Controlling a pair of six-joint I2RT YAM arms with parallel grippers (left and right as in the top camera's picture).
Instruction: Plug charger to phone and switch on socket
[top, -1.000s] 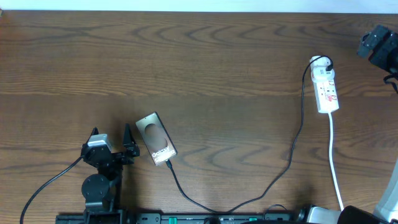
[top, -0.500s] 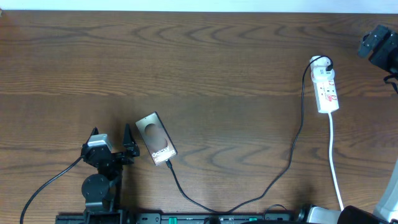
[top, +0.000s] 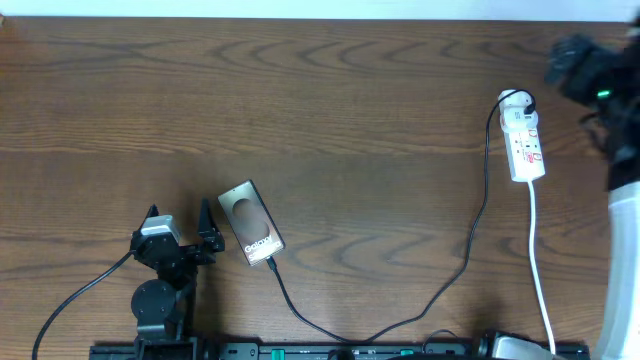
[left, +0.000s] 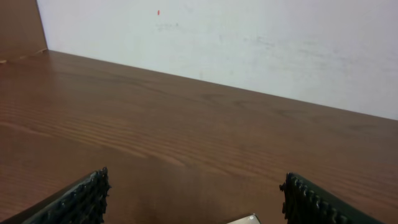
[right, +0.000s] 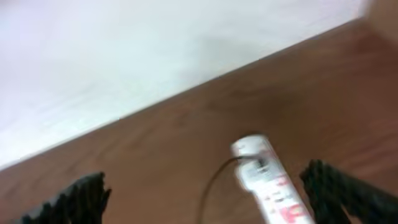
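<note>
Left gripper (top: 180, 213) is sitting with jaws wide apart just beside the phone (top: 251, 223), holding nothing. Right gripper (right: 208, 198) is also spread wide and empty, hanging near the socket (top: 524, 140) on the bench's (top: 330, 110) right side; its wrist view is blurring. Charger (top: 470, 250) is running from the socket's far end across to the phone's near end. The tip is looking plugged in, but I can't confirm seating.

Judging only the switch is remaining.

Risks:
- wide jaws pressing the wrong switch
- shoving the light strip
- snagging the charger and tugging the tip out

Room: the wall and back edge are lying beyond the socket, limiting overshoot. Bare wood between phone and socket is giving plenty of approach space.
</note>
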